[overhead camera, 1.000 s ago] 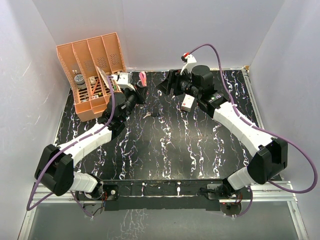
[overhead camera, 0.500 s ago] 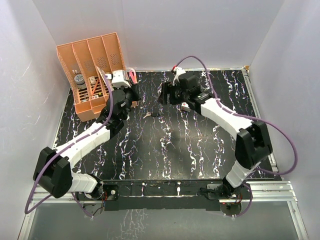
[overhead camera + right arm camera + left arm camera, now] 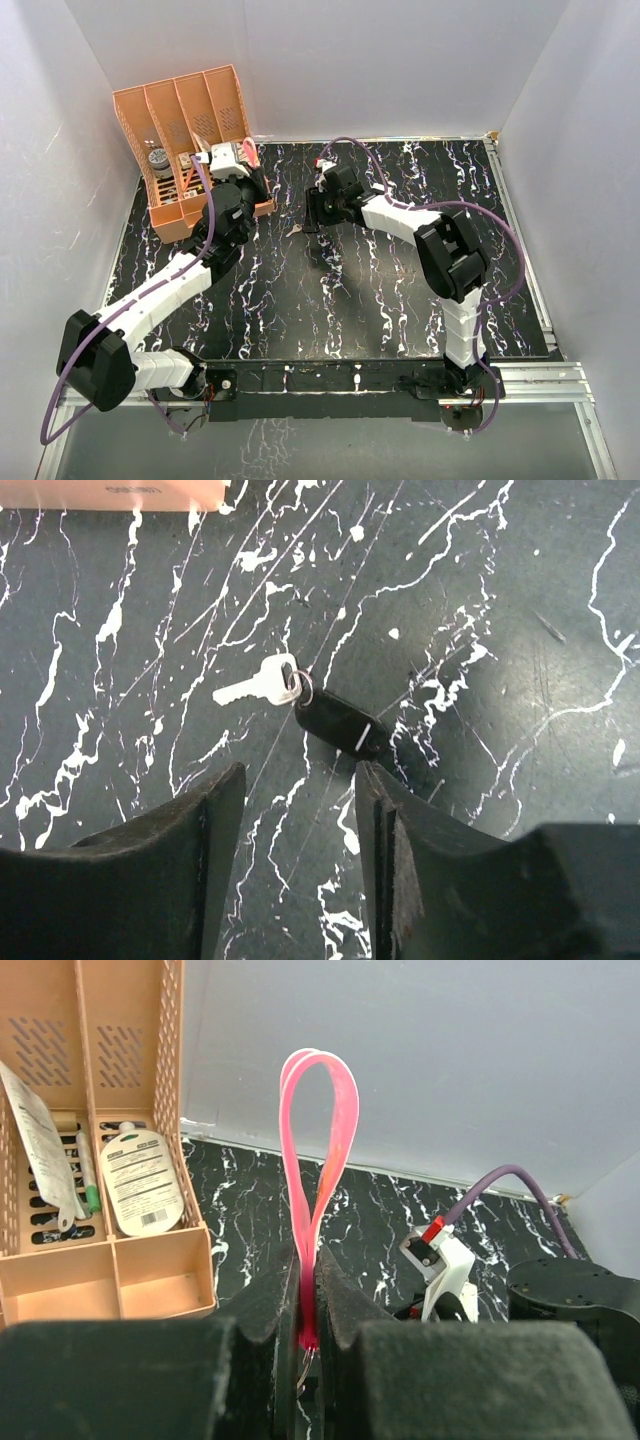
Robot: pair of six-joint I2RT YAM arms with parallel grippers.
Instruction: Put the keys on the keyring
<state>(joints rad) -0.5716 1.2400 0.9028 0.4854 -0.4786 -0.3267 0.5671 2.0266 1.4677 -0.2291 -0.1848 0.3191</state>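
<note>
My left gripper (image 3: 307,1272) is shut on the keyring, a magenta-pink strap (image 3: 312,1240) whose loop stands upright above the jaws. Its small metal ring (image 3: 303,1365) hangs between the fingers. In the top view this gripper (image 3: 243,176) is raised beside the orange organizer. A pale silvery key (image 3: 255,688) lies flat on the black marbled table, joined by a small ring to a black fob (image 3: 340,723). My right gripper (image 3: 298,780) is open and empty, just short of the key and fob. The top view shows it (image 3: 312,212) right of the key (image 3: 293,231).
An orange divided organizer (image 3: 185,150) with small items stands at the back left, close to my left gripper; it also shows in the left wrist view (image 3: 130,1270). White walls enclose the table. The right arm's wrist (image 3: 440,1260) is near the left gripper.
My right arm has swung left and dropped low over the key. My left gripper has drawn back toward the organizer with the pink strap still in it.
</note>
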